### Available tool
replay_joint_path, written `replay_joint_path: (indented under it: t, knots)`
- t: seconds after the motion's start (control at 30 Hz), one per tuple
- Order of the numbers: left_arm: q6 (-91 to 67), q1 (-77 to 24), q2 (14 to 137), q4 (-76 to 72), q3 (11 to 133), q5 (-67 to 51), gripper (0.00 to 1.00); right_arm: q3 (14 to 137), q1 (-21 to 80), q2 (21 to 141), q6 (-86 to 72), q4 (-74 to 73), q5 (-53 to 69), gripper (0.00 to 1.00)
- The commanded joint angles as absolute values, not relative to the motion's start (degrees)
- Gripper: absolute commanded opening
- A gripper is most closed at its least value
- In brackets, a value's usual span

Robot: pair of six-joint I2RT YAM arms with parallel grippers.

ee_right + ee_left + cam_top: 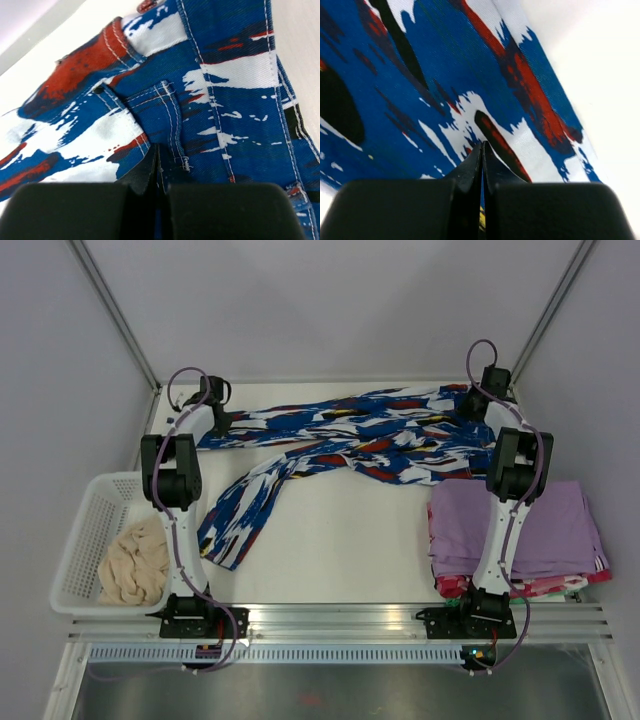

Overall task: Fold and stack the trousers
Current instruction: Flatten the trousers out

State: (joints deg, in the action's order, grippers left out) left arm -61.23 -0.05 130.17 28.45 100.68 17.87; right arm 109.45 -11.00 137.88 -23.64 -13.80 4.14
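The printed trousers [380,440] lie stretched across the far half of the worktop [350,550], one leg trailing toward the near left. The left tool [482,150] is pinched shut on thin fabric at the far leg's end, and the right tool [157,152] is pinched shut on the waist beside a stitched pocket [160,107]. To fold cleanly, both should probably lift together just enough to free the cloth, keep it taut, and carry one end over the other in step so the loose leg does not twist; both bites look shallow, so slow travel seems wise.
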Motion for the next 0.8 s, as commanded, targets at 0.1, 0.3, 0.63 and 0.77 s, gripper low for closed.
replay_joint_path:
  t: [0.1,0.3,0.63,0.77]
  knots:
    - [-65.6,-0.1,136.1,30.7,107.4,14.0,0.02,113.5,-11.2,141.8,-24.2,-15.4,3.3,0.03]
    - [-65.5,2.4,142.9,28.7,114.9,7.6,0.02,114.0,-11.6,142.7,-24.3,-14.9,1.4,0.04]
    - [-68.6,2.0,152.0,26.5,127.9,3.4,0.02,120.2,-14.4,147.2,-25.2,-15.6,-2.0,0.07]
    - [-71.4,1.8,153.4,23.6,128.7,1.5,0.02,128.1,-14.7,151.9,-25.6,-19.3,-4.1,0.07]
